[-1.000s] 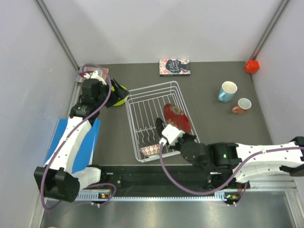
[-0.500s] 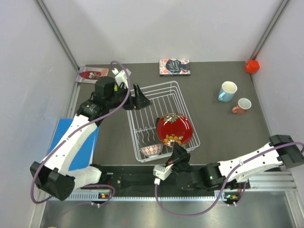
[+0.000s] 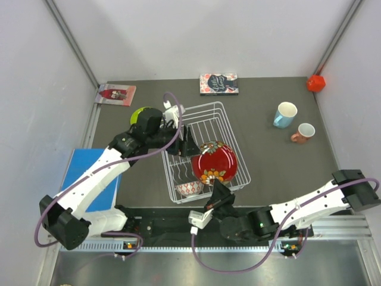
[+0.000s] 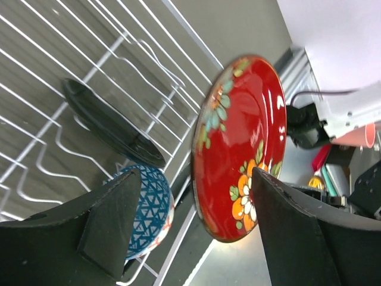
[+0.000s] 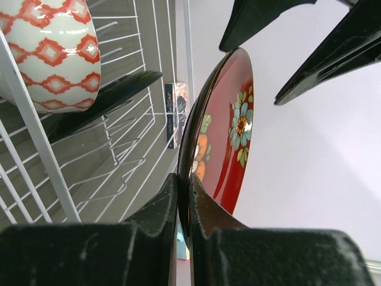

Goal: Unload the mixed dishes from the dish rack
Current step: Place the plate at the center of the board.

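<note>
The red floral plate [image 3: 215,162] is held face up over the near right part of the white wire dish rack [image 3: 196,108]. My right gripper [image 3: 215,189] is shut on its near rim, which the right wrist view [image 5: 183,179] shows pinched between the fingers. My left gripper [image 3: 189,146] is open, with one jaw on each side of the plate [image 4: 238,149]; the left wrist view [image 4: 196,226] shows a gap on both sides. The black plate [image 4: 113,125] and the patterned bowl [image 3: 189,189] are in the rack. The lime-green plate [image 3: 138,113] lies left of the rack, partly hidden by my left arm.
The light-blue mug [image 3: 285,114] and the salmon-pink mug [image 3: 304,132] stand on the table to the right. Books lie at the back [image 3: 219,84], the back left [image 3: 116,94] and the left [image 3: 89,179]. A red cube [image 3: 315,83] sits in the far right corner.
My left arm moved away from the lime-green plate left of the rack and swung right, over the rack. My right arm drew back and turned the red plate face up.
</note>
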Motion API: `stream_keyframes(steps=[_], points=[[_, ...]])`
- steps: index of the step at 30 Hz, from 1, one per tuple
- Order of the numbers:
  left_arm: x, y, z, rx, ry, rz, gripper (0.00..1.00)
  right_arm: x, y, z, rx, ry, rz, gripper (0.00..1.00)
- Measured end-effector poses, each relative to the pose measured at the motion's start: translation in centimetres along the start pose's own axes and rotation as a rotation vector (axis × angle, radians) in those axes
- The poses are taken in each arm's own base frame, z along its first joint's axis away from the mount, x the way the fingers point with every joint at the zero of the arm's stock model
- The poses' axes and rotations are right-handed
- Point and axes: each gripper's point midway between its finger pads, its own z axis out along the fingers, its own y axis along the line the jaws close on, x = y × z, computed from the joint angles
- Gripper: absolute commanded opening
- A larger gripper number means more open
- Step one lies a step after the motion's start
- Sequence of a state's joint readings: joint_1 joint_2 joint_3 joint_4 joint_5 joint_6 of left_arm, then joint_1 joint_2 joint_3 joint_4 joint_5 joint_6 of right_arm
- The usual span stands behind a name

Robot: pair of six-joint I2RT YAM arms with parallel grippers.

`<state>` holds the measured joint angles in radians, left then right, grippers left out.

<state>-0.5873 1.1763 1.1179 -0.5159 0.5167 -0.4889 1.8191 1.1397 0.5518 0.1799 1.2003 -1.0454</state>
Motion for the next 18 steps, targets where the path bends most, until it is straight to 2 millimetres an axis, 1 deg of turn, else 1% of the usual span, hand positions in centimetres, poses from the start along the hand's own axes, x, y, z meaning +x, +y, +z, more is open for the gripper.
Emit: stream_keyframes(steps=[3, 4, 10, 12, 13, 14, 18], points=[[1.4, -0.5, 0.5, 0.014, 0.038, 0.012, 0.72, -0.1, -0.1, 0.0, 0.003, -0.004, 0.000, 0.00], [1.6, -0.5, 0.7, 0.016, 0.045, 0.014, 0.65, -0.2, -0.2, 0.0, 0.004, -0.006, 0.003, 0.00], [2.6, -0.5, 1.5, 0.014, 0.080, 0.027, 0.42, -0.6, -0.5, 0.1, 0.011, -0.016, 0.008, 0.00], [2.7, -0.5, 1.6, 0.013, 0.084, 0.030, 0.27, -0.7, -0.6, 0.1, 0.014, -0.017, 0.016, 0.00], [2.7, -0.5, 1.6, 0.016, 0.086, 0.028, 0.17, -0.8, -0.6, 0.1, 0.016, -0.019, 0.021, 0.00], [2.7, -0.6, 1.7, 0.020, 0.083, 0.032, 0.00, -0.8, -0.6, 0.1, 0.015, -0.021, 0.022, 0.00], [1.7, -1.8, 1.7, 0.063, 0.052, 0.004, 0.00, -0.8, -0.5, 0.1, 0.013, -0.019, 0.016, 0.00]])
